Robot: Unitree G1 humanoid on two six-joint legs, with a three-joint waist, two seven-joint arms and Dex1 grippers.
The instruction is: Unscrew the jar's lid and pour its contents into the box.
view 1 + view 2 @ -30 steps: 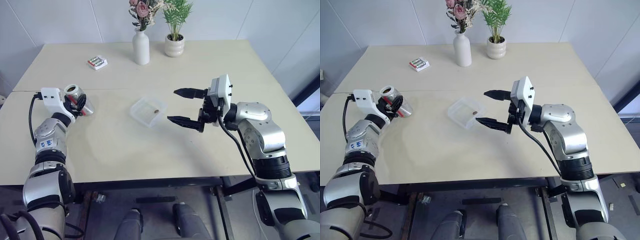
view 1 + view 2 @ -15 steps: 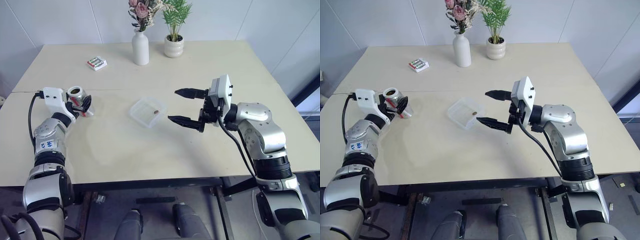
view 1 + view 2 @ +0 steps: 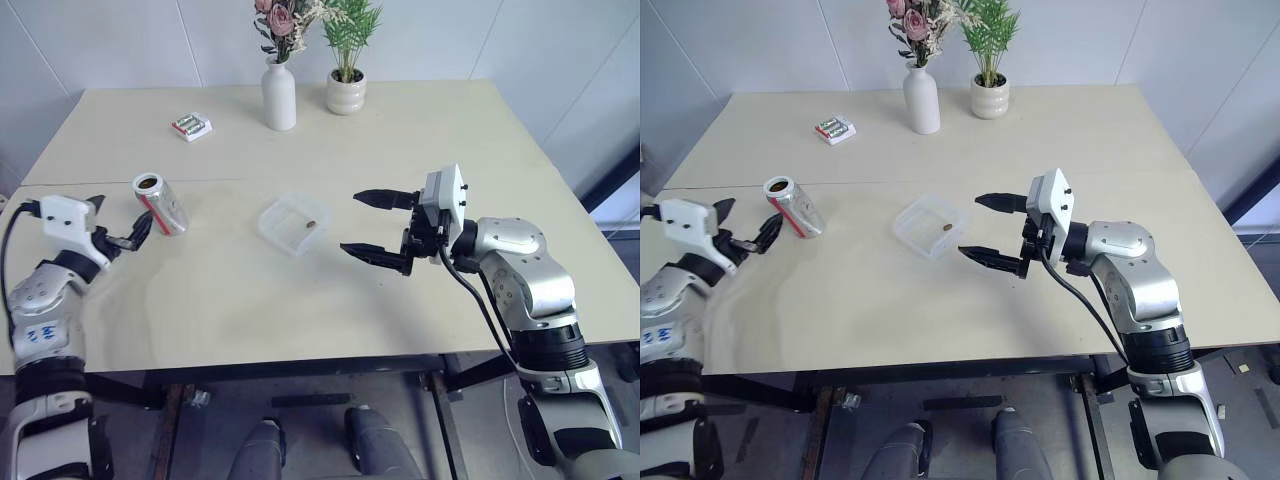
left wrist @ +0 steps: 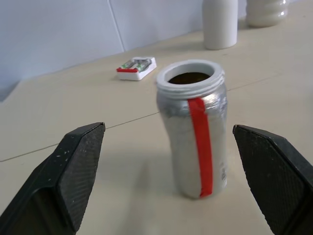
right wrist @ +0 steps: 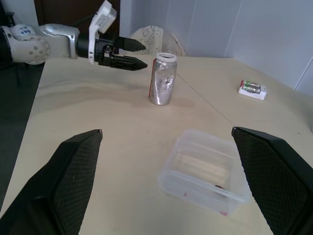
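The jar (image 3: 160, 203), silvery with a red stripe, stands upright and uncapped on the table's left side. Its mouth is dark inside in the left wrist view (image 4: 191, 77). My left gripper (image 3: 120, 222) is open just left of the jar, apart from it, and its fingers (image 4: 78, 166) point at the jar without touching. The lid is out of view. The clear box (image 3: 293, 222) sits mid-table with a tiny brown piece (image 3: 312, 222) inside. My right gripper (image 3: 352, 223) hovers open and empty just right of the box.
A white battery pack (image 3: 191, 125), a white flower vase (image 3: 279, 95) and a round plant pot (image 3: 345, 92) stand along the table's far side. A seam runs across the tabletop behind the jar.
My left gripper opened, let go of the tilted jar and drew back to the left. The jar now stands on the table by itself. The right arm kept still.
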